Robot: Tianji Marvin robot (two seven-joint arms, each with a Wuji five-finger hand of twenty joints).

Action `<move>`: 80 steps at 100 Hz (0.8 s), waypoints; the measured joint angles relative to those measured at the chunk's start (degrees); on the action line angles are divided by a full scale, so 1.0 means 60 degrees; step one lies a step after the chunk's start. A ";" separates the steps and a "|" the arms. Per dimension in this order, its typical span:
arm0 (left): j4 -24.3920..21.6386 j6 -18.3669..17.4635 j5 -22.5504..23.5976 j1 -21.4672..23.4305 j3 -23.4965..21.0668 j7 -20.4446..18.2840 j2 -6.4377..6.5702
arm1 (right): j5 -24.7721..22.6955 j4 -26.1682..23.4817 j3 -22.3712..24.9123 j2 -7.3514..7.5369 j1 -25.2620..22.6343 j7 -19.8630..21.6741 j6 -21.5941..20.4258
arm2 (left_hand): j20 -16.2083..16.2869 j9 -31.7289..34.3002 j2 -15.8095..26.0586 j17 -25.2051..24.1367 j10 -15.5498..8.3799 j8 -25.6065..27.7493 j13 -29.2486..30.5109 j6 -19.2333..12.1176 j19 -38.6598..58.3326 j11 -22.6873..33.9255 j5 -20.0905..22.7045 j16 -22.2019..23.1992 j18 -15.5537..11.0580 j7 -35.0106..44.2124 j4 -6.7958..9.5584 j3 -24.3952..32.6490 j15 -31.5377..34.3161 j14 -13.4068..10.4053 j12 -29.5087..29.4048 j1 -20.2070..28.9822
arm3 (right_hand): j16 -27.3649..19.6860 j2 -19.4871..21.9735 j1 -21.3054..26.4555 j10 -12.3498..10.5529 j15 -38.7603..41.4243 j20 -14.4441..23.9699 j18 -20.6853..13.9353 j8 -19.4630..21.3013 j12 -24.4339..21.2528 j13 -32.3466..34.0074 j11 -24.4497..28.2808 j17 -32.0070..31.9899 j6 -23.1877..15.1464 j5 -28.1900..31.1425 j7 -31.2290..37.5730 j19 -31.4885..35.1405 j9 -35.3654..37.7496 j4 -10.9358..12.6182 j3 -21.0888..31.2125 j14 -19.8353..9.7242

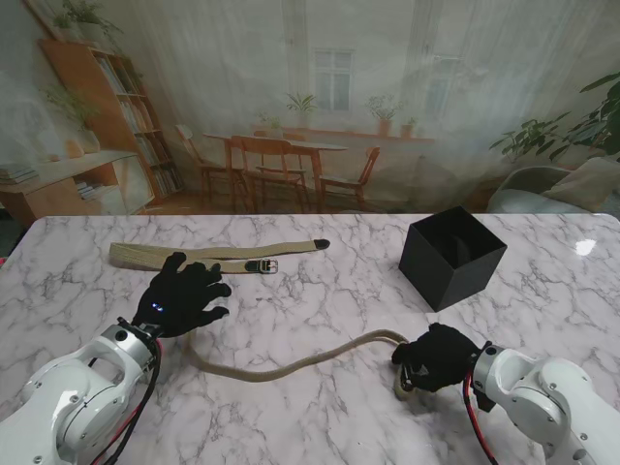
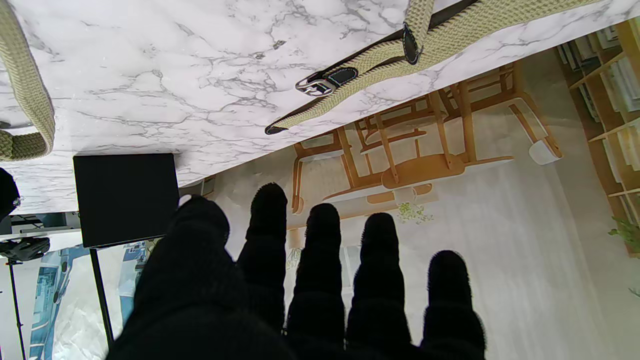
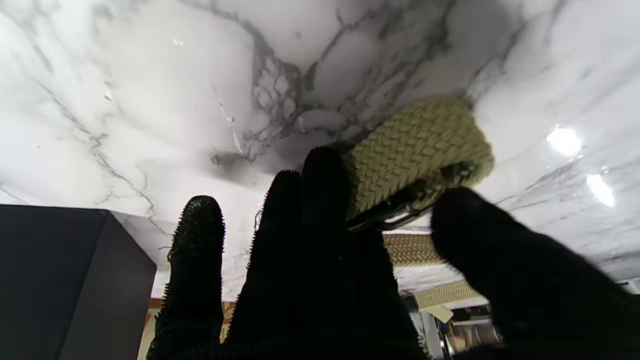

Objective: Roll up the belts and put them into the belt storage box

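A tan woven belt (image 1: 291,363) trails across the near middle of the marble table. Its right end is curled up under my right hand (image 1: 438,356). That hand is partly closed on the belt's rolled end (image 3: 417,150), fingers and thumb pinching it beside the metal buckle. My left hand (image 1: 184,295) hovers open, fingers spread, above the belt's left part and holds nothing. A second tan belt (image 1: 213,257) with a silver buckle (image 2: 325,82) lies flat farther from me on the left. The black belt storage box (image 1: 451,257) stands open at the right, a little beyond my right hand.
The table's far edge (image 1: 320,215) runs behind the flat belt and the box. Beyond it hangs a printed backdrop of a dining room. The near belt's left end lies on the flat belt.
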 measured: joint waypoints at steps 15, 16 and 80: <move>0.0000 0.0001 0.0004 0.0003 -0.0010 0.0028 0.0000 | 0.0349 -0.0100 0.0038 0.0073 0.0010 0.0386 -0.0025 | 0.0000 0.0000 0.0000 -0.0001 0.0000 0.0000 0.0000 0.0001 -0.0001 0.0000 0.0000 0.0000 0.0003 0.0000 0.0000 0.0000 0.0000 0.0001 0.0000 0.0000 | -0.0199 -0.1468 0.0690 0.0208 -0.0032 -0.0108 0.0000 -0.0017 -0.0135 -0.0394 -0.0409 -0.0157 0.0125 -0.0307 -0.0125 -0.0300 -0.0277 0.0710 0.2386 0.0077; 0.0000 0.0001 0.0004 0.0003 -0.0010 0.0028 0.0000 | 0.0330 -0.0100 0.0039 0.0074 0.0010 0.0370 -0.0025 | 0.0000 0.0001 0.0000 -0.0001 0.0000 0.0000 0.0000 0.0001 -0.0001 0.0000 0.0000 0.0000 0.0003 0.0000 0.0000 0.0000 0.0000 0.0001 0.0000 0.0000 | -0.0200 -0.1544 0.0721 0.0210 -0.0032 -0.0109 0.0000 -0.0017 -0.0136 -0.0394 -0.0414 -0.0157 0.0125 -0.0307 -0.0125 -0.0300 -0.0277 0.0710 0.2448 0.0081; 0.0019 0.0008 -0.0003 -0.0006 0.0007 0.0045 -0.0001 | -0.0972 0.0070 -0.0154 0.0087 0.0002 -0.0747 0.0489 | 0.0000 0.0000 0.0003 -0.0002 0.0000 -0.0018 0.0000 0.0020 -0.0006 0.0000 -0.0020 0.0000 0.0013 -0.0182 0.0000 0.0000 0.0000 0.0003 0.0001 0.0000 | 0.0153 -0.2297 0.2313 -0.0323 -0.0039 -0.0340 0.0628 -0.0217 0.0412 0.0757 0.0493 0.0546 -0.1562 0.0567 0.0690 -0.0126 0.0254 -0.0220 0.1186 0.0047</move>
